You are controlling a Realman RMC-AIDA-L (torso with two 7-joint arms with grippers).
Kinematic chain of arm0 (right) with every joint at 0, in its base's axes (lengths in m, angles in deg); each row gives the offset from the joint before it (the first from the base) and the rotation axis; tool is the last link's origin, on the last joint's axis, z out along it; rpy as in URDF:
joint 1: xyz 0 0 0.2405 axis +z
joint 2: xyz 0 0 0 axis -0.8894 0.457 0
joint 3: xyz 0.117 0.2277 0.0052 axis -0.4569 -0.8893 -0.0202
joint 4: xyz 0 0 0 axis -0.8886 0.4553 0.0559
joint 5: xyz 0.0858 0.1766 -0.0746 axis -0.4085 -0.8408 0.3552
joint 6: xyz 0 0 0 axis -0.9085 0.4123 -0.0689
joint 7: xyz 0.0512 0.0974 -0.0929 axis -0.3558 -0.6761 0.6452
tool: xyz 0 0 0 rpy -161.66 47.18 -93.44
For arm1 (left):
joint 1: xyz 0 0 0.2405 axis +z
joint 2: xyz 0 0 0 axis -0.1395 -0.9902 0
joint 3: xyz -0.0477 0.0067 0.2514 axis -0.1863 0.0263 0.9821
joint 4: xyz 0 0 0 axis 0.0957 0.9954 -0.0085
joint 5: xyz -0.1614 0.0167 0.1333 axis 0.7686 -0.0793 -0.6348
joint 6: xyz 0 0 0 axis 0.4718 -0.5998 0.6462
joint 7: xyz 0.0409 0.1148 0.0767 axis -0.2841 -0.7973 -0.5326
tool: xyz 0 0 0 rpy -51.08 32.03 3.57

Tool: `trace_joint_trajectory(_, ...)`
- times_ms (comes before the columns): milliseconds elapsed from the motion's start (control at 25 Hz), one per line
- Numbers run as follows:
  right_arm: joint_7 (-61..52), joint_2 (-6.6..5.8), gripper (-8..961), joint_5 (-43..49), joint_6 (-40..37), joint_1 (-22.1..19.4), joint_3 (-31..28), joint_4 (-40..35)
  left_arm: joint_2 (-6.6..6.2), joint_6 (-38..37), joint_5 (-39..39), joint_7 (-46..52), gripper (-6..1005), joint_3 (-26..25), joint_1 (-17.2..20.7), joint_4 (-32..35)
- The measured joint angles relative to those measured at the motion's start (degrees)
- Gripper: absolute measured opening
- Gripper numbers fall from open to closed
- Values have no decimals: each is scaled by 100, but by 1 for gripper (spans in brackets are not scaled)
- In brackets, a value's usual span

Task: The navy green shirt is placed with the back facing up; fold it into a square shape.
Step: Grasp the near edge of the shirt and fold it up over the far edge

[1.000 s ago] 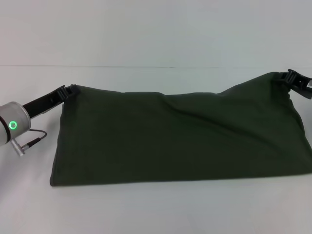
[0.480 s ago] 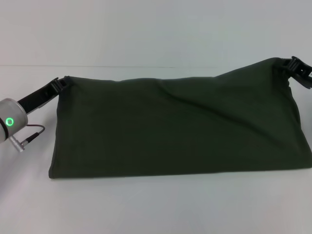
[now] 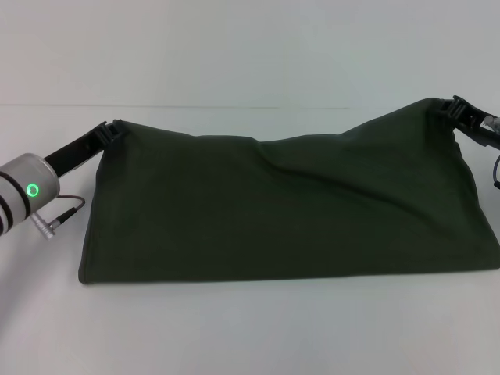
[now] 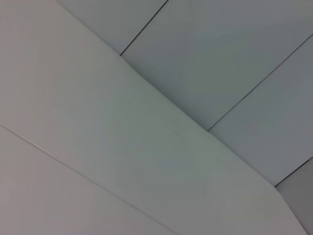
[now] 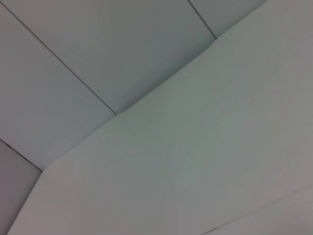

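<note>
The right wrist view showed only pale, blank surfaces: a broad whitish plane [image 5: 205, 147] met a greyer panelled surface [image 5: 112, 54] along a slanting edge with a small step in it. Thin dark seams divided the grey panels. No shirt, claw or worktop object appeared in it

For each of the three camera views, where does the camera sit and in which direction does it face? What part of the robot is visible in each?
Head view: sits on the robot's head, looks forward and down at the navy green shirt on the white table; shows the left gripper and right gripper at the shirt's far corners.
Left wrist view: sits on the left wrist, faces pale flat panels with seams; no robot part shows.
Right wrist view: sits on the right wrist, faces similar panels; no robot part shows.
Shared: both wrist views show only such panels, never the shirt.
</note>
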Motion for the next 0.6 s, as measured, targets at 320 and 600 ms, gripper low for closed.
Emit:
trace_joint_trajectory(320, 86, 1, 19, -27, 333, 47, 6, 20, 38, 291, 174, -229, 34, 70, -112, -240)
trace_joint_trajectory(600, 601, 0, 120, -506, 374, -22, 4, 144, 44, 539, 857, -986, 163, 68, -74, -664)
